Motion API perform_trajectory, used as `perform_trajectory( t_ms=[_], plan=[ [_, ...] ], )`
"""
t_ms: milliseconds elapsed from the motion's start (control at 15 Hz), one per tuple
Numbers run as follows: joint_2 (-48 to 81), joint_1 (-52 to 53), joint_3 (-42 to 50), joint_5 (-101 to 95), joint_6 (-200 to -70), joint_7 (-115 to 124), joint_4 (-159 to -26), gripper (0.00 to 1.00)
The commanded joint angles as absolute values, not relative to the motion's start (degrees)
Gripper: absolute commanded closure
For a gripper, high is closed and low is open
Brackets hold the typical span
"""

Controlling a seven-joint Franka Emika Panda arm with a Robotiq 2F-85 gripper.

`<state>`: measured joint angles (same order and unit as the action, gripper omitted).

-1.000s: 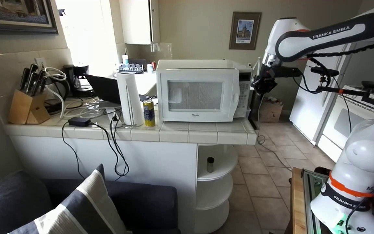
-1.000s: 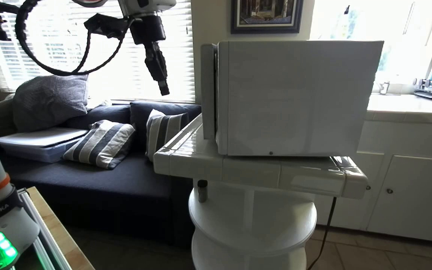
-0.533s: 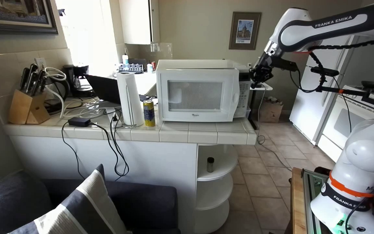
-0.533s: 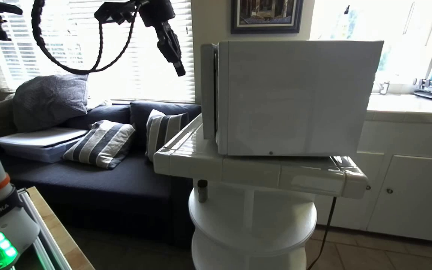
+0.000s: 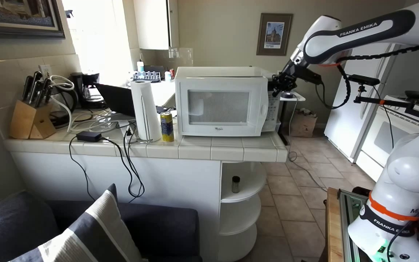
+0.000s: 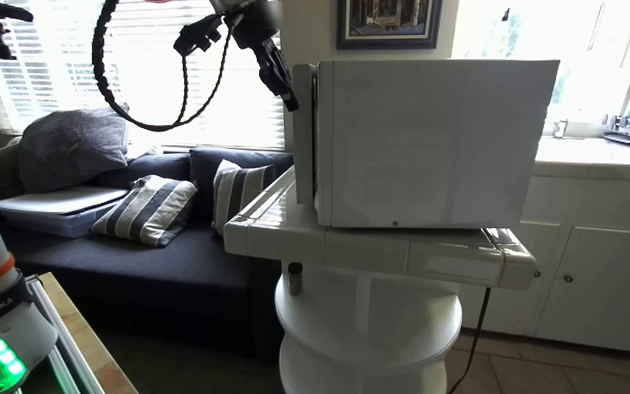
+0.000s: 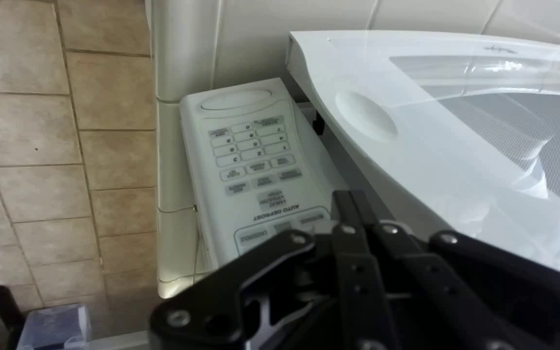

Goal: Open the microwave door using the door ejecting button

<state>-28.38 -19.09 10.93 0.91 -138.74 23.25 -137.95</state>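
Observation:
The white microwave [image 5: 216, 71] sits on the tiled counter; its side shows in an exterior view [image 6: 435, 142]. The microwave door [image 5: 218, 129] stands slightly ajar, with a dark gap behind it in an exterior view [image 6: 304, 137]. In the wrist view the door [image 7: 367, 116] sits out from the control strip [image 7: 260, 160], and a black latch [image 7: 318, 124] shows between them. The oval door button [image 7: 236, 99] is on the strip. My gripper [image 7: 349, 194] is shut and empty, its tips over the gap near the door's free edge. It also shows in both exterior views [image 5: 275, 94] [image 6: 291, 103]. Contact cannot be told.
A yellow can [image 5: 167, 127] and a paper towel roll [image 5: 146, 111] stand beside the microwave. A laptop [image 5: 116, 98], cables and a knife block [image 5: 33, 118] are further along the counter. A dark sofa [image 6: 145, 268] with cushions is in front of the counter.
My gripper has risen, tilted and moved toward the microwave, and its tips are now at the gap beside the door's edge. The door has not visibly moved.

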Motion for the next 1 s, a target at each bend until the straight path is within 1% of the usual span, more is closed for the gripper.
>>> perform_trajectory(
  t_ms=[0, 667, 933],
  plan=[
    [-24.8, -17.8, 12.2, 5.0, -142.4, 20.5, -136.9, 1.00],
    [-22.9, -16.6, 13.0, 8.4, -141.8, 16.3, -137.0, 1.00],
    [-24.6, -15.9, 13.5, 8.7, -138.4, 13.8, -137.7, 1.00]
  ],
)
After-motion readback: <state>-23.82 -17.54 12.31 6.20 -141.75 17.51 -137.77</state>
